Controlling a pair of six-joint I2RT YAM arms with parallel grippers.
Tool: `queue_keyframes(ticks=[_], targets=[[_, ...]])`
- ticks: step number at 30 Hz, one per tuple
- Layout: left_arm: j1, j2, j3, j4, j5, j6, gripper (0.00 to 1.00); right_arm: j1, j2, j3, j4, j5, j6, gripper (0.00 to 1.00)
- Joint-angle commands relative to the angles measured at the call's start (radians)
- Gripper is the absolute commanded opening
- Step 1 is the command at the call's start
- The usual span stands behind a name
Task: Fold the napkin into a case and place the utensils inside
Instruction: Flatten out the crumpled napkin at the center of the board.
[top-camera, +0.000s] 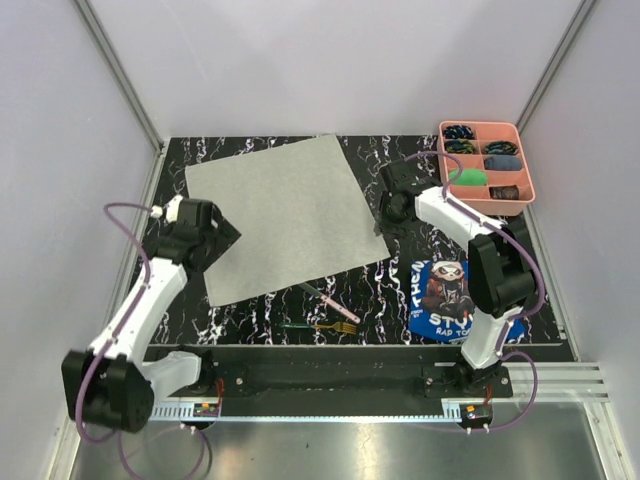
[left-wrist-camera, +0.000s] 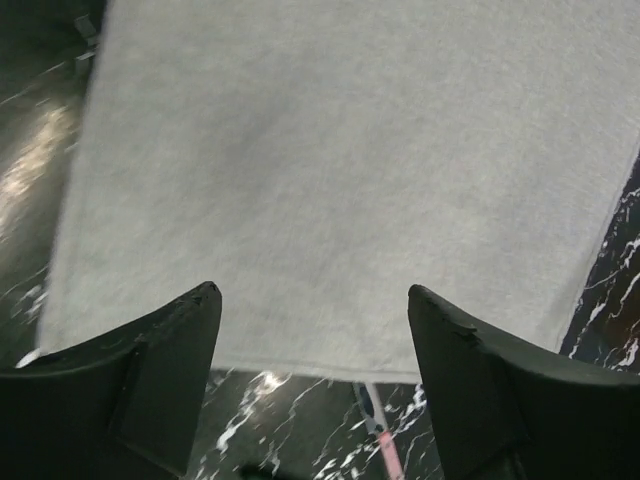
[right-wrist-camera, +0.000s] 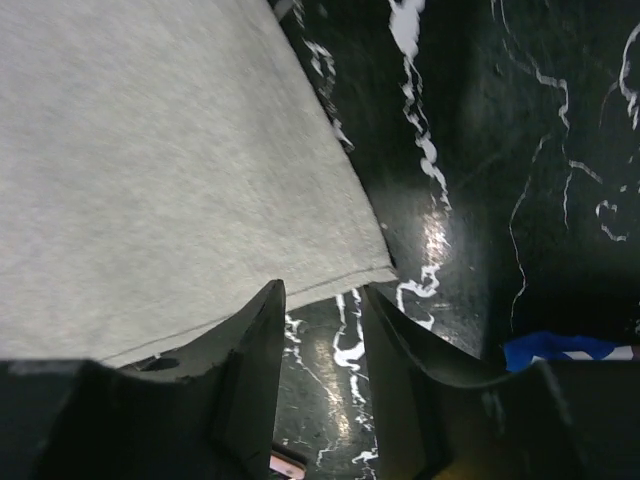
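The napkin (top-camera: 285, 215) lies flat and unfolded, a light grey square turned slightly, in the middle of the black marbled table. My left gripper (top-camera: 226, 240) is open and empty over the napkin's near-left edge; in the left wrist view the gripper (left-wrist-camera: 312, 292) has its jaws wide apart above the napkin (left-wrist-camera: 340, 170). My right gripper (top-camera: 384, 228) is at the napkin's right corner, jaws narrowly apart and empty (right-wrist-camera: 322, 290), beside the napkin (right-wrist-camera: 150, 170). The pink-handled knife (top-camera: 330, 303) and green-handled fork (top-camera: 318, 326) lie near the napkin's front edge. The knife (left-wrist-camera: 380, 430) also shows in the left wrist view.
A pink compartment tray (top-camera: 487, 160) with small items stands at the back right. A blue printed cloth (top-camera: 455, 295) lies front right beside the right arm; it also shows in the right wrist view (right-wrist-camera: 560, 350). White walls enclose the table.
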Motion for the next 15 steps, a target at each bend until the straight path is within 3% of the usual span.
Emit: queue_keyframes(ticks=[1, 3, 7, 15], targets=[[-0.003, -0.162, -0.137, -0.164, -0.104, -0.068, 0.85, 0.000, -0.014, -0.085, -0.001, 0.025, 0.054, 0.45], [-0.006, -0.236, -0.170, -0.169, -0.119, -0.065, 0.99, 0.000, -0.009, -0.097, 0.012, 0.051, 0.065, 0.45], [-0.008, -0.253, -0.171, -0.179, -0.092, -0.034, 0.99, 0.000, 0.008, -0.117, 0.016, 0.076, 0.060, 0.47], [-0.008, -0.132, -0.141, -0.239, -0.036, -0.052, 0.99, 0.001, 0.054, -0.150, 0.062, 0.062, 0.075, 0.45]])
